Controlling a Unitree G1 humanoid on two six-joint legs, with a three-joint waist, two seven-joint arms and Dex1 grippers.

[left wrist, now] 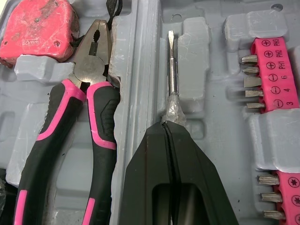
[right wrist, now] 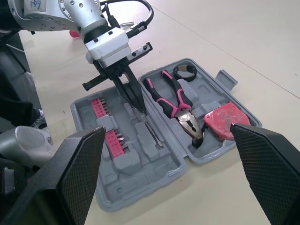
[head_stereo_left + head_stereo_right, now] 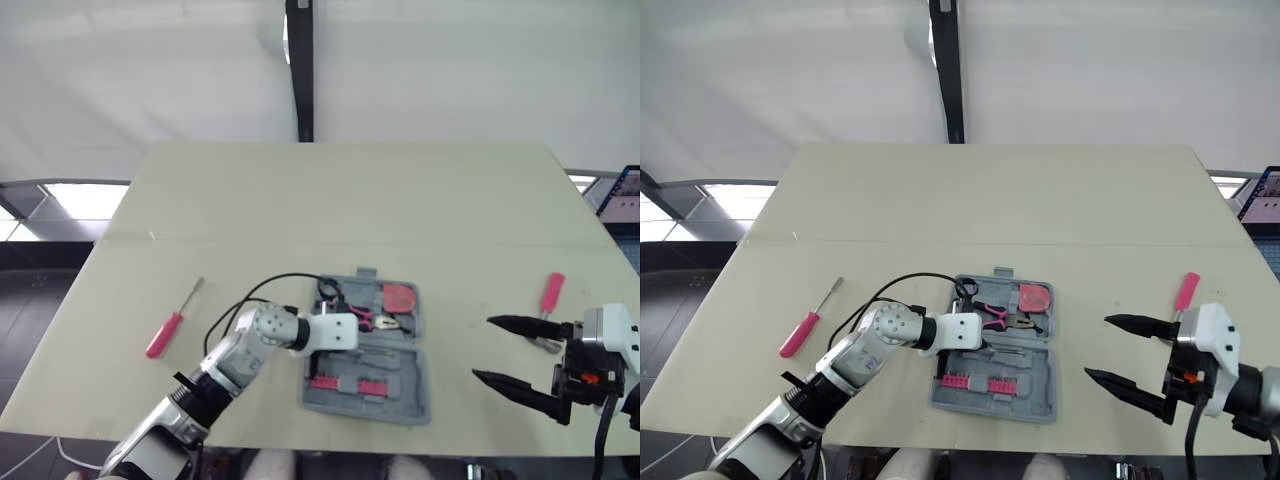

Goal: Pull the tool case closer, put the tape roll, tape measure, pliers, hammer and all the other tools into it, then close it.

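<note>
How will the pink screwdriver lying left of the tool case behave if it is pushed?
The pink screwdriver looks stiff: a straight metal shaft in a solid handle. Its handle seems rounded, so a sideways push would probably roll it across the smooth table. Being slim, it is likely light.

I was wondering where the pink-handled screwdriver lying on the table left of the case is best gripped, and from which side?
Probably the thick pink handle of the screwdriver, not its thin metal shaft. It lies flat on the table, apart from everything else, so come straight down, fingers spanning the handle crosswise.
</note>
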